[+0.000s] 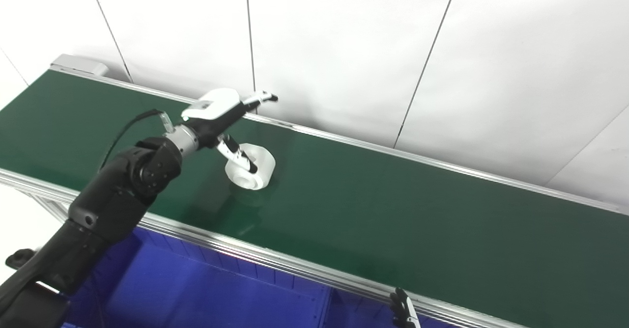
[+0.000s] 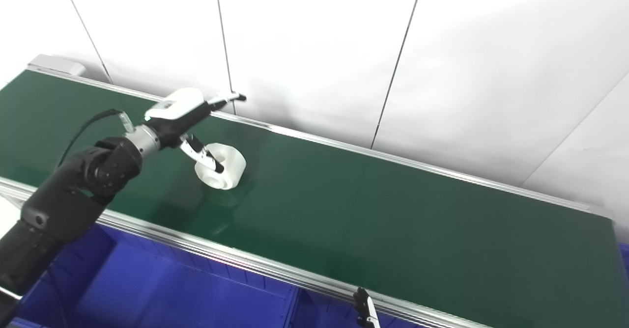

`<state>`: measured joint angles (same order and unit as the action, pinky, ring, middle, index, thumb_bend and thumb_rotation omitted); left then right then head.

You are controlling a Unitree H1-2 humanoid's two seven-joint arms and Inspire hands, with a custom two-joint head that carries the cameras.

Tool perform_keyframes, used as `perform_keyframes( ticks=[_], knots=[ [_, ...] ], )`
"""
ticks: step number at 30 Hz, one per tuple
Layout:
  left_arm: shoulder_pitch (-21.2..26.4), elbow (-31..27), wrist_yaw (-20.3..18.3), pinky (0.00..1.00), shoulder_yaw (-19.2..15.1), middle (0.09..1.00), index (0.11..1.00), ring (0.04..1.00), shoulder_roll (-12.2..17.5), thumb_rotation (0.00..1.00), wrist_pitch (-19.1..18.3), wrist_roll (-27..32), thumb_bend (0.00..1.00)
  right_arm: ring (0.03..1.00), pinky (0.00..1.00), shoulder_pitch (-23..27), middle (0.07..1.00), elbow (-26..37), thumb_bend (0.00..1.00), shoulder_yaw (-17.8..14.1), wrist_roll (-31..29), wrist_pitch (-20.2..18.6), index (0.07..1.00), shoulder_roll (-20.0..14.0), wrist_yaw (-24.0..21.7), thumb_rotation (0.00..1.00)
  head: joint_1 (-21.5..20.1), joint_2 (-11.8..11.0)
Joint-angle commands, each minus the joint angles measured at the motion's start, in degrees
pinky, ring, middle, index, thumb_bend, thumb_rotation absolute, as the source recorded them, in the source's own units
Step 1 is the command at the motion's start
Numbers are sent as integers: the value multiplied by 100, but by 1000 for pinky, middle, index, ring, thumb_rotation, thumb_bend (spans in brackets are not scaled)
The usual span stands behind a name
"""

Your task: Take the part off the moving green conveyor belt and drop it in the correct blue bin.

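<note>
- Directly beneath my left hand (image 1: 231, 122), fingers spread and not yet closed, thumb touching it: white ring-shaped part (image 1: 255, 168), mid-width on the green conveyor belt (image 1: 393, 210), toward its left end.
- Right hand (image 1: 404, 311): well apart, at the belt's near edge; it is open.

Green conveyor belt (image 1: 393, 210), one white part (image 1: 253, 168) on it.
Runs slantwise from upper left to lower right, framed by silver rails; carries a white ring-shaped part near the left end, midway between the rails, lying on the green surface.
</note>
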<state>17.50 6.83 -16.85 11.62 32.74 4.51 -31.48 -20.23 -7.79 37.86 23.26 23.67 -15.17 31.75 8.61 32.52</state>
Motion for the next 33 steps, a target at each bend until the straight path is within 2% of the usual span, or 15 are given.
perform_keyframes(
  ticks=[1,7,12,18,22,24,31,33],
  knots=[
    [231,-66,-100,865,-26,982,933,931,146,85,131,154,927,885,829,-47,919,131,639,-46,88,325,977,13,94,516,12,12],
    [200,-13,-356,848,59,971,925,924,100,93,111,197,957,883,829,-84,920,179,640,-67,74,325,981,8,72,508,10,41],
    [113,-87,-464,847,167,963,924,924,23,24,-99,118,924,893,851,-121,922,233,642,-90,22,325,984,2,19,496,12,62],
    [71,317,98,778,253,917,890,866,-193,0,287,-135,899,883,840,-137,912,261,637,-84,30,325,981,-20,48,497,15,87],
    [81,616,465,764,234,890,863,854,-443,0,427,-176,855,867,801,-176,909,280,635,-86,1,325,982,-31,80,504,-3,108],
    [86,751,662,764,230,870,838,843,-583,0,518,-154,791,844,752,-216,911,300,645,-99,-35,325,983,-35,90,517,-16,116],
    [188,1273,1237,750,290,833,804,812,-957,0,871,-239,765,839,791,-338,911,397,636,-133,-63,324,979,-15,142,522,-63,158],
    [217,1417,1407,682,289,807,780,754,-1055,0,966,-230,725,841,783,-350,908,412,633,-125,-81,325,978,-10,159,521,-63,169]
  ],
)
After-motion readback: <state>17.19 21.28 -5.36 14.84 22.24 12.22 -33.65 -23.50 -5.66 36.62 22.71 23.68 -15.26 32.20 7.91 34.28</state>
